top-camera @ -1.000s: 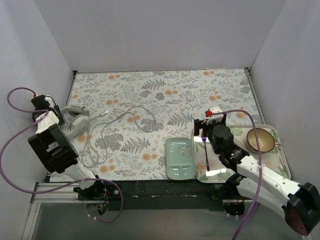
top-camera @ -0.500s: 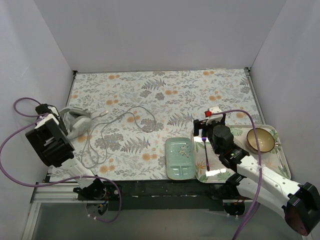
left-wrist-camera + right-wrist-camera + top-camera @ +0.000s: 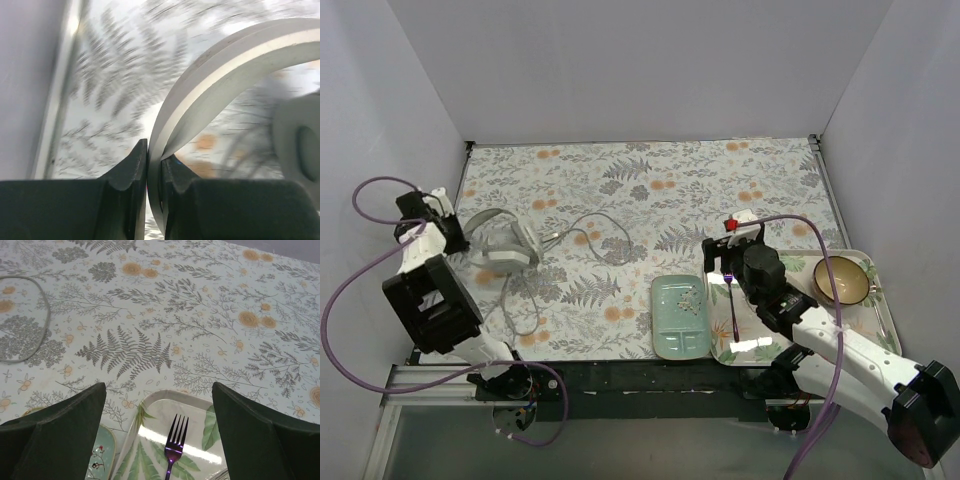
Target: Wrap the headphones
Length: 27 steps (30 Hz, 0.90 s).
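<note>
Left claw (image 3: pixel 154 175) is clenched on the headband (image 3: pixel 225 65) of the headphones (image 3: pixel 500 245). The pads pinch the band's edge, and one ear cup (image 3: pixel 300 145) sits just right of them in the wrist view. From above, the set is at the far-left side of the bench (image 3: pixel 720 180), band arching toward the claw and cups on the side away from it.

What your next move turns on: the cord (image 3: pixel 48 317) runs out to the right of the headphones, away from the left claw and toward the middle of the bench. One loop swings out mid-bench and another trails toward the near edge. So the slack's long axis is roughly left–right, all of it on the side the left claw can't reach while it holds the band.

Right claw (image 3: pixel 725 262) is released, jaws wide apart with nothing between them, hovering over the far-left corner of the tray (image 3: pixel 870 255). The mid-bench loop lies ahead and to its left, near but apart. My read is that this is the arm for gathering cord — the left only needs to keep the band pinned.

Containers:
- The tray holds a purple fork (image 3: pixel 175 445), right under the right claw, and a brown bowl (image 3: pixel 842 280) that looks empty.
- A green rectangular dish (image 3: pixel 680 315) sits just beside the tray on its left. There are small marks on it, and I can't tell whether they're pattern or crumbs.

Watch the fork when you move that claw off.
</note>
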Motion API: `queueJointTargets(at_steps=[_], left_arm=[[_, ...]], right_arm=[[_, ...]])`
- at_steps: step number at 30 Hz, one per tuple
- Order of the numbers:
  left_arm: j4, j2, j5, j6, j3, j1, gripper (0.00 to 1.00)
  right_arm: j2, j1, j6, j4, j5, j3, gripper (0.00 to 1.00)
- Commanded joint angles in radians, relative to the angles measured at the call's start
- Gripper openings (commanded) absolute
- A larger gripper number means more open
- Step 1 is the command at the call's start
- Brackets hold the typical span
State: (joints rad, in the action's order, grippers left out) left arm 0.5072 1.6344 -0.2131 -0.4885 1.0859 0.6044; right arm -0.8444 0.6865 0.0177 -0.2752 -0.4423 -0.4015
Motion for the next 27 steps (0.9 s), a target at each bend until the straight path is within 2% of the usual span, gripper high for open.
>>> queueJointTargets(at_steps=[1, 2, 7, 12, 16, 21, 27], left_arm=[[-0.041, -0.197, -0.079, -0.038, 0.025, -0.182, 0.00], [-0.051, -0.238, -0.045, -0.044, 0.032, -0.252, 0.00], [-0.087, -0.306, -0.028, -0.093, 0.153, -0.406, 0.00], [-0.072, -0.341, 0.010, -0.117, 0.229, -0.529, 0.00], [-0.078, -0.367, 0.119, -0.139, 0.243, -0.587, 0.00], [-0.088, -0.383, 0.251, -0.228, 0.244, -0.591, 0.00], [-0.082, -0.404, 0.264, -0.291, 0.229, -0.589, 0.00]], right_arm=[[-0.025, -0.002, -0.040, 0.017, 0.158, -0.120, 0.93], [-0.031, -0.002, -0.042, 0.016, 0.193, -0.149, 0.91], [-0.111, 0.004, -0.032, -0.021, 0.408, -0.256, 0.88], [-0.211, 0.056, 0.014, -0.131, 0.435, -0.423, 0.92], [-0.391, 0.177, 0.047, -0.145, 0.316, -0.620, 0.98], [-0.628, 0.286, 0.037, -0.162, 0.116, -0.857, 0.99], [-0.961, 0.291, 0.071, 0.120, 0.094, -1.299, 0.99]])
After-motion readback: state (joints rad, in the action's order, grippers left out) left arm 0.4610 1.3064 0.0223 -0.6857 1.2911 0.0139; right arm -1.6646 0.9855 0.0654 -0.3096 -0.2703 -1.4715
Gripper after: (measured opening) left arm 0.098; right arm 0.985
